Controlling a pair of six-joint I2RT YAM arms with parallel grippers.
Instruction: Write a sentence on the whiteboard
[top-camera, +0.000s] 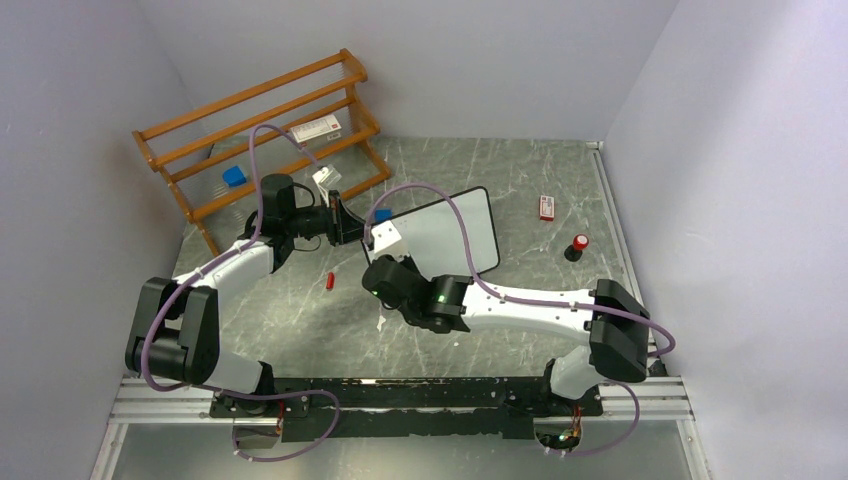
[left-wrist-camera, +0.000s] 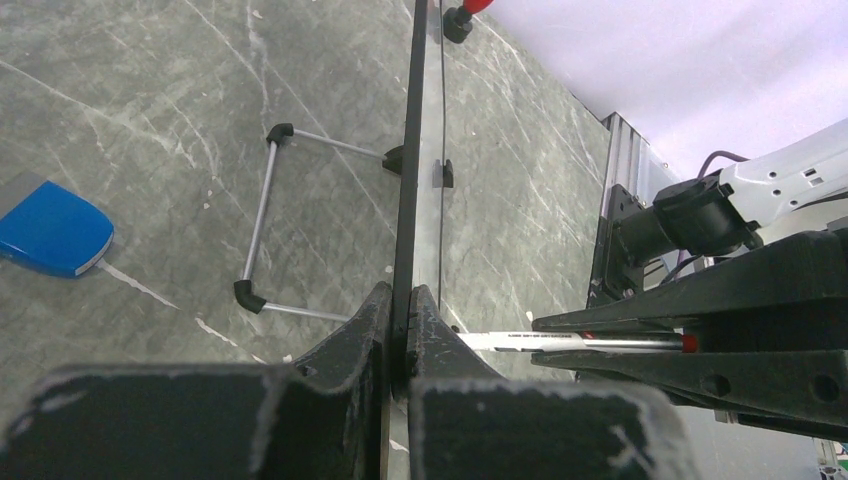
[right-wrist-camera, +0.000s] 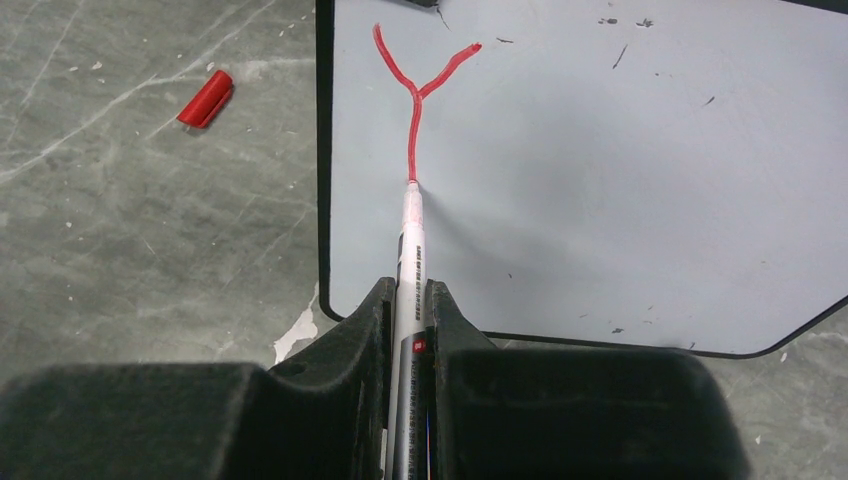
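Note:
The whiteboard (top-camera: 455, 232) stands tilted on its wire feet mid-table. My left gripper (top-camera: 345, 222) is shut on its left edge; the left wrist view shows the black frame (left-wrist-camera: 408, 150) edge-on, pinched between the fingers (left-wrist-camera: 375, 330). My right gripper (right-wrist-camera: 408, 292) is shut on a white marker (right-wrist-camera: 410, 240), whose tip touches the board face (right-wrist-camera: 620, 180) at the foot of a red "Y" (right-wrist-camera: 415, 90). That letter is all of the sentence that shows. The marker (left-wrist-camera: 520, 342) also appears in the left wrist view, reaching the board from the right.
A red marker cap (top-camera: 329, 281) lies on the table left of the board. A blue block (left-wrist-camera: 50, 230) lies behind the board. A wooden rack (top-camera: 260, 130) stands at the back left. A small red box (top-camera: 546, 207) and a red-topped black knob (top-camera: 578, 245) sit to the right.

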